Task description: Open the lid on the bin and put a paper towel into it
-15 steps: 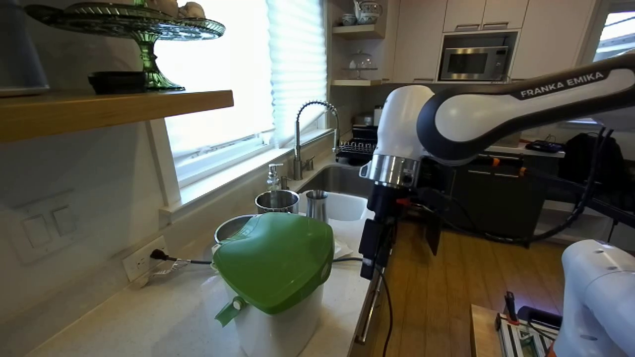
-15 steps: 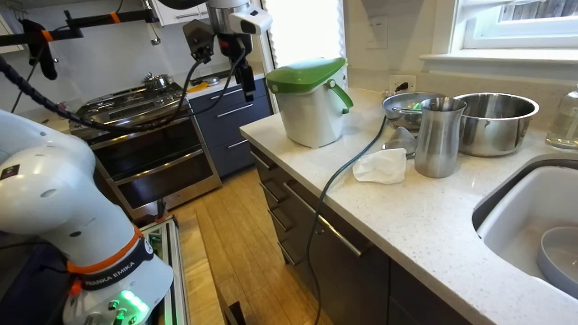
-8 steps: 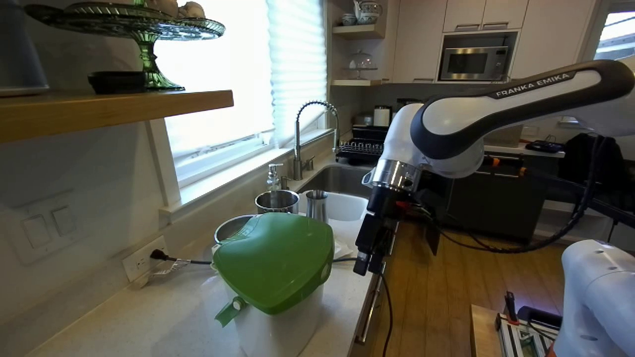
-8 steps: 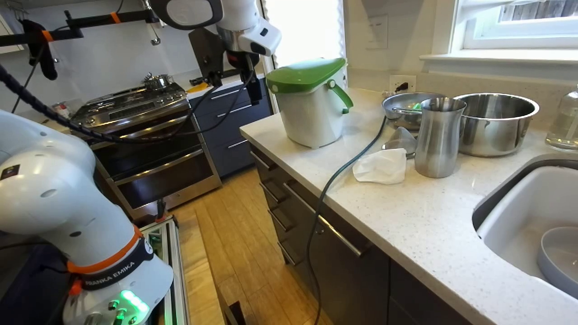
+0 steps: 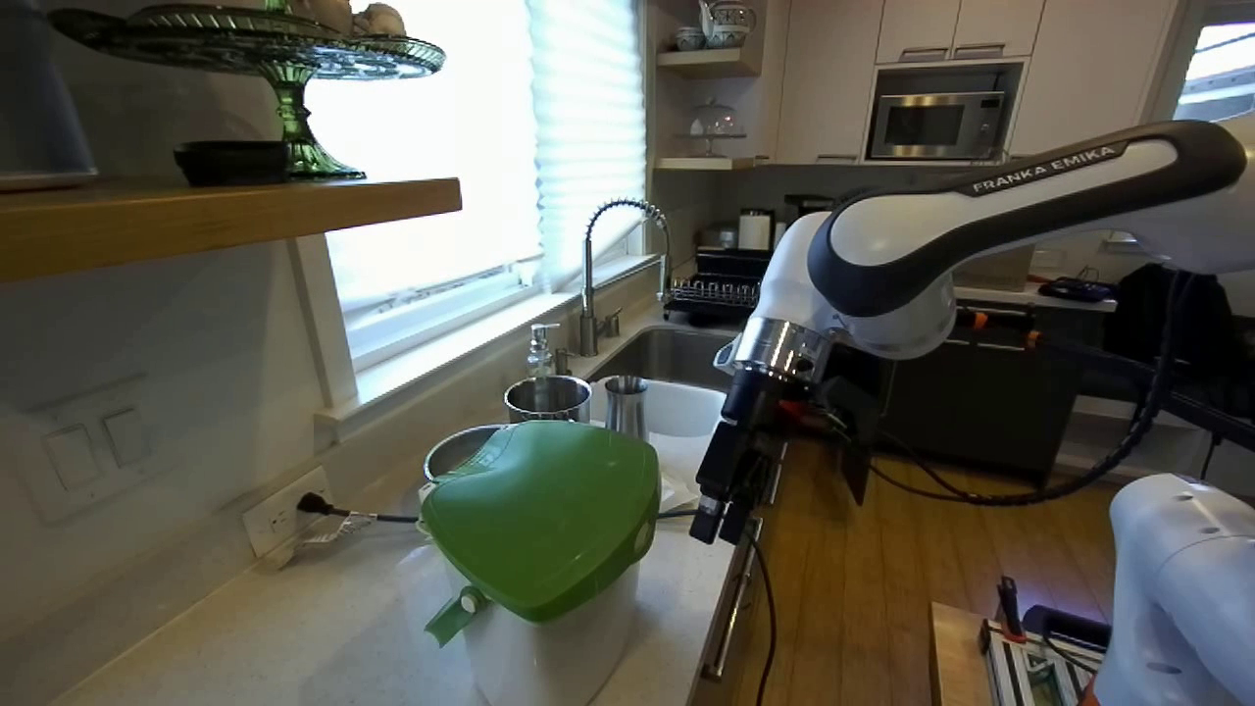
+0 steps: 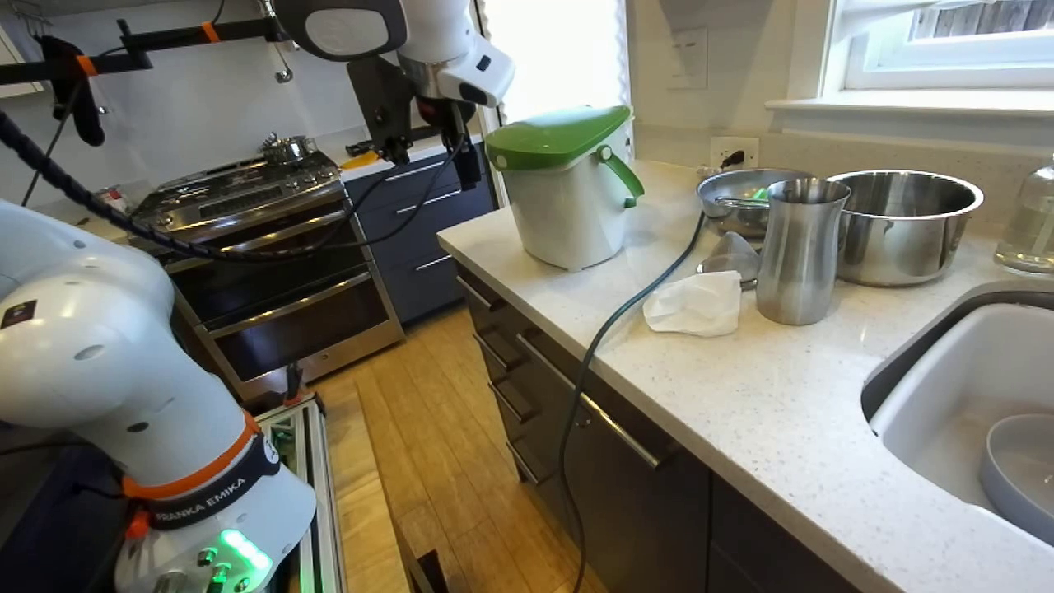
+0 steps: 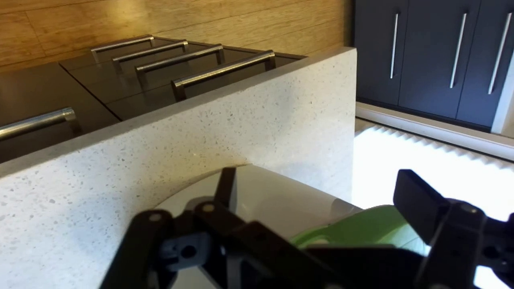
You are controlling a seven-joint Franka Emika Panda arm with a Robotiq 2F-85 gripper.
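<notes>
The cream bin (image 6: 568,218) stands upright near the counter's end, its glossy green lid (image 5: 549,510) covering the top. A green handle piece (image 6: 619,175) hangs at its side. On the counter next to the metal cup lies a crumpled white paper towel (image 6: 693,305), mostly hidden behind the bin in the other exterior picture. My gripper (image 7: 317,180) is open, with wide-apart fingers and nothing held between them. Behind that gap the wrist view shows the bin's wall and part of the lid. An exterior view has the fingertips (image 5: 704,528) beside the bin, pointing down near the counter edge, apart from the lid.
A metal cup (image 6: 800,255), a steel pot (image 6: 906,239) and a bowl (image 6: 745,206) stand behind the towel. A dark cable (image 6: 634,301) crosses the counter and hangs over its edge. The sink (image 6: 972,395) is beyond. A wooden shelf (image 5: 235,221) juts out above.
My arm's hand has tilted, and its fingertips have swung slightly toward the bin, with very little motion in the last half second. Bin, lid and towel are unmoved.
</notes>
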